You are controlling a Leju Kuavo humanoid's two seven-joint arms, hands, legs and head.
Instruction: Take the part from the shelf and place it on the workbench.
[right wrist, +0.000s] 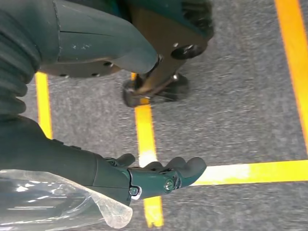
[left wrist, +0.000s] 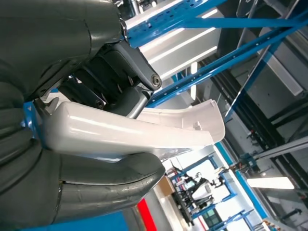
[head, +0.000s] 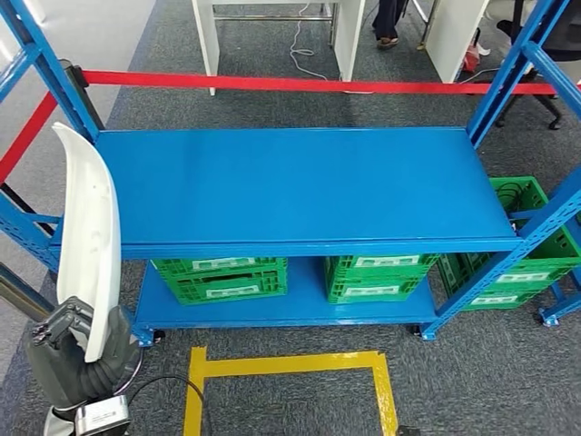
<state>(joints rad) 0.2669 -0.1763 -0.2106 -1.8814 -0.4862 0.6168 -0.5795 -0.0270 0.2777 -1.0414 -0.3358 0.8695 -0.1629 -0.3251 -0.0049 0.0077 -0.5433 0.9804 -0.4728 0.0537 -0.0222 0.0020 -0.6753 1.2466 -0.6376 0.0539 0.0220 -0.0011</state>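
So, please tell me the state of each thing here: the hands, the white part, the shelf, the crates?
left hand: holds the white part, fingers and thumb around its lower end.
white part: lifted, upright, off the shelf.
right hand: holds nothing, fingers apart, above the floor.
blue shelf: top board bare.
green crates: on the lower board.

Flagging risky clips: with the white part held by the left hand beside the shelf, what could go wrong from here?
1. The left hand grips the part at its lower end only; the long upright piece might tilt or slip.
2. The part stands close to the shelf upright; turning could knock it against the frame.
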